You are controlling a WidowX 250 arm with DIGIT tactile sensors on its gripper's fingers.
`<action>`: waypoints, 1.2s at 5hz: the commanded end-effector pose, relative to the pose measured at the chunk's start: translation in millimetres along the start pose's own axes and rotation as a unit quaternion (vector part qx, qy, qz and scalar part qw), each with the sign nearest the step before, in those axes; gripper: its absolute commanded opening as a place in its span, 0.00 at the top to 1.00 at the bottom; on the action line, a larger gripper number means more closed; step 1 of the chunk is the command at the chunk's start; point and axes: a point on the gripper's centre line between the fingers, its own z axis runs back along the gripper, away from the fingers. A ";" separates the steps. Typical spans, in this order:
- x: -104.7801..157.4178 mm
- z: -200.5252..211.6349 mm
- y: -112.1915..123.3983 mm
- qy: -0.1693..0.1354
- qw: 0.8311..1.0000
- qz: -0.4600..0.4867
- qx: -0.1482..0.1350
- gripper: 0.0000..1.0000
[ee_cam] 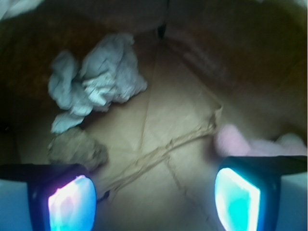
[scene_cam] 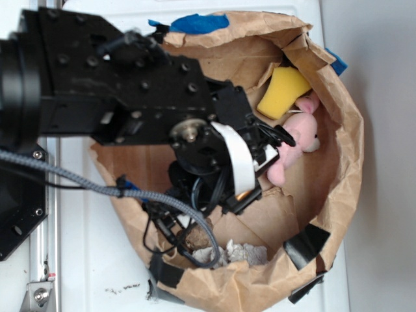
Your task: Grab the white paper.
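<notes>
While end effector (ee_cam: 154, 199) gapes (empty), white paper (ee_cam: 96, 79) lies.

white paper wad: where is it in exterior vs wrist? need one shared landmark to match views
Exterior: the white paper lies at bottom centre on the bag floor, partly hidden by the arm's cables.
Wrist: the paper is upper left, ahead of the open gripper.
Shared landmark: the brown rock-like lump touching the paper, seen in exterior at.
</notes>
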 end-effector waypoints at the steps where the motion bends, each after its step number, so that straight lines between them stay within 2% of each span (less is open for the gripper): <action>1: 31.8 -6.4 41.0 -0.050 0.997 -0.049 -0.040 0.00; 2: 27.0 -9.0 44.7 -0.066 0.994 -0.063 -0.057 0.00; 3: 22.4 -6.8 35.1 -0.059 0.992 -0.089 -0.066 0.00; 4: 13.5 -2.6 16.7 -0.042 0.990 -0.121 -0.055 0.00; 5: 10.6 1.3 1.2 -0.043 0.987 -0.144 -0.064 0.00; 6: 14.3 3.1 -4.6 -0.059 0.984 -0.154 -0.075 0.00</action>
